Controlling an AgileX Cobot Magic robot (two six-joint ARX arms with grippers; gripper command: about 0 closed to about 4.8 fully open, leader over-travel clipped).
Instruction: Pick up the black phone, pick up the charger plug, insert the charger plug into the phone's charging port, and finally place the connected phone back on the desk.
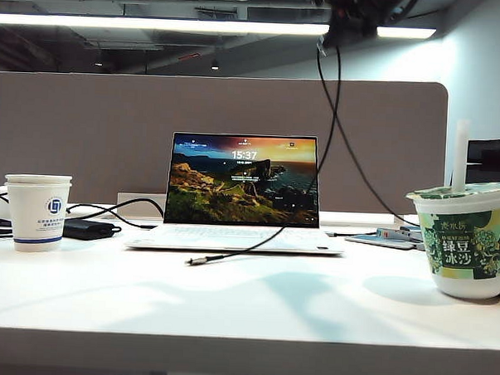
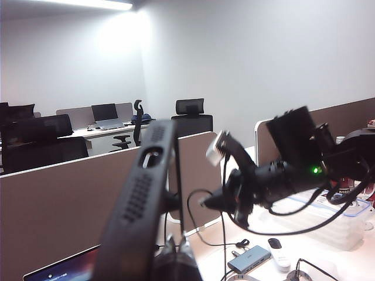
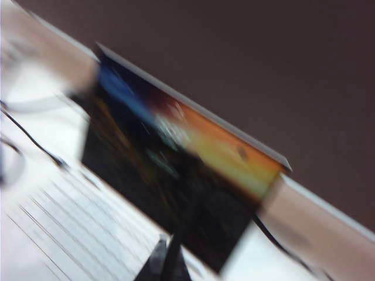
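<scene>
The desk (image 1: 244, 312), wide and white, is being shown filling the lower half of the exterior view. Behind it a grey partition is hiding the room. An open laptop (image 1: 243, 187) is standing at the centre, and "15:37" is being displayed on its screen.

At 3 o'clock a green drink cup (image 1: 468, 238) is being cut off by the frame edge. The characters "绿豆冰沙" can be read on it. At 9 o'clock a paper cup (image 1: 37, 211) is standing, and its blue logo and print are too small to read.

Neither arm is being shown clearly in the exterior view. Only a dark mass is being glimpsed at 1 o'clock.

In the left wrist view the black phone (image 2: 140, 205) is being held up in the air, edge-on, clamped by the left gripper (image 2: 176, 260). The phone's charging port can be made out.

The right wrist view is badly blurred. The right gripper (image 3: 170, 263) is being seen over the laptop with its jaws pressed together. A thin black cable is being pinched.

The thin black cable (image 1: 327, 133) is hanging from 1 o'clock. The charger plug (image 1: 199, 260) is lying on the desk just in front of the laptop, at 7 o'clock from it.
</scene>
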